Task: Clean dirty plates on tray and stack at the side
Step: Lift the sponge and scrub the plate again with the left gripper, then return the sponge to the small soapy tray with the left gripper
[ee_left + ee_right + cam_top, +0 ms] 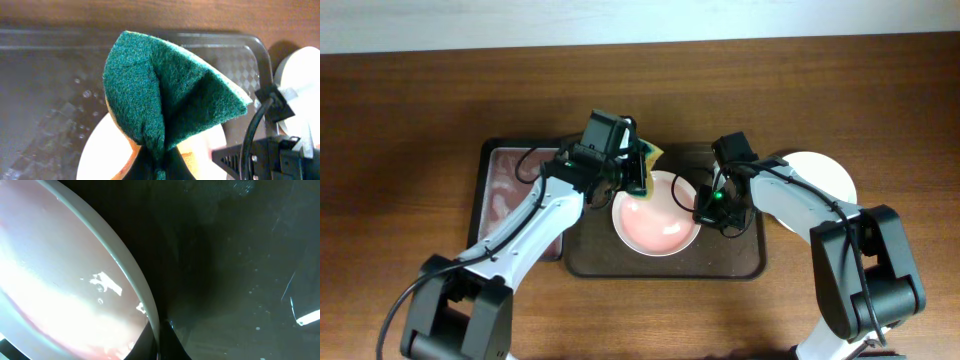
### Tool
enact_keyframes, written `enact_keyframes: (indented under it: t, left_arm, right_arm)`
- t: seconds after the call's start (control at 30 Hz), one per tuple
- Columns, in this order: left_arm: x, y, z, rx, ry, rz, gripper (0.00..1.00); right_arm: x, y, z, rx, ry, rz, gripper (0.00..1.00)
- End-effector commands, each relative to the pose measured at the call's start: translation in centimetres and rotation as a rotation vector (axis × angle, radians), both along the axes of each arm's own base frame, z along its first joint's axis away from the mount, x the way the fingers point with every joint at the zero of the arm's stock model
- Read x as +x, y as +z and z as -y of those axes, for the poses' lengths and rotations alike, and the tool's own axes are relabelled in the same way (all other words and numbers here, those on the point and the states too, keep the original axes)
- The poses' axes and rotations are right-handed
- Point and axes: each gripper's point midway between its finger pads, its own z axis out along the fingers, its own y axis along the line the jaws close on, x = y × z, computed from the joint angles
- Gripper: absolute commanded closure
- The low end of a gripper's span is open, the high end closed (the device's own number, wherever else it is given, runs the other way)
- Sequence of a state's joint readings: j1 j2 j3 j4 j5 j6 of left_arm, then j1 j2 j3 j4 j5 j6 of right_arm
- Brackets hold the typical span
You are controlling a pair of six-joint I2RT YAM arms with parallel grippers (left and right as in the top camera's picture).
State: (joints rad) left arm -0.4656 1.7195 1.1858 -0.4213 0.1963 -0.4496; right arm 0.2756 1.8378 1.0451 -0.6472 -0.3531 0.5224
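Note:
One dirty plate, white with a pinkish-red smear, sits tilted over the dark brown tray. My right gripper is shut on the plate's right rim; in the right wrist view the rim runs between the fingers. My left gripper is shut on a green and yellow sponge, held at the plate's upper left edge. In the left wrist view the folded green sponge fills the middle, with the plate below it. Another white plate lies on the table right of the tray.
A smaller black-rimmed tray with a pinkish base lies left of the brown tray, partly under my left arm. The wooden table extends on both sides. A pale wall edge runs along the back.

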Motion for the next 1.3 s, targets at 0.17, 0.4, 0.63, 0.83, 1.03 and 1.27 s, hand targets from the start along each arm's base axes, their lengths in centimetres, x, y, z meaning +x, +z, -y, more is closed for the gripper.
enact_keyframes:
  t: [0.17,0.4,0.63,0.83,1.03,1.27]
  left_arm:
    - [-3.8,-8.5,2.8,0.11,-0.099,-0.2,1.0]
    - [-1.7,-5.9,-2.9,0.329,0.013,-0.082,1.0]
    - [-1.4,1.9,-2.4,0.192,0.014,0.054,1.0]
    - [-0.9,0.9,-9.5,0.305,0.173,-0.026,1.0]
    - [-1.1,1.5,-17.9,0.4,0.246,-0.074,1.0]
    - [-2.1,-2.4,-22.7,0.447,0.274,-0.114,1.0]
  right_arm:
    - [-1.2,-1.9,1.8,-0.089,-0.018,-0.052,0.96]
    - [-1.2,-1.9,1.8,-0.09,-0.019,-0.052,0.96]
    - [-0.7,-1.9,1.7,-0.087,-0.02,-0.03,0.78]
    - [-0.6,-1.7,1.5,-0.075,0.007,-0.019,0.96]
    - [1.5,2.8,2.5,-0.135,0.046,0.122,0.96]
    - [2.8,11.2,9.2,-0.527,0.025,0.363,0.96]
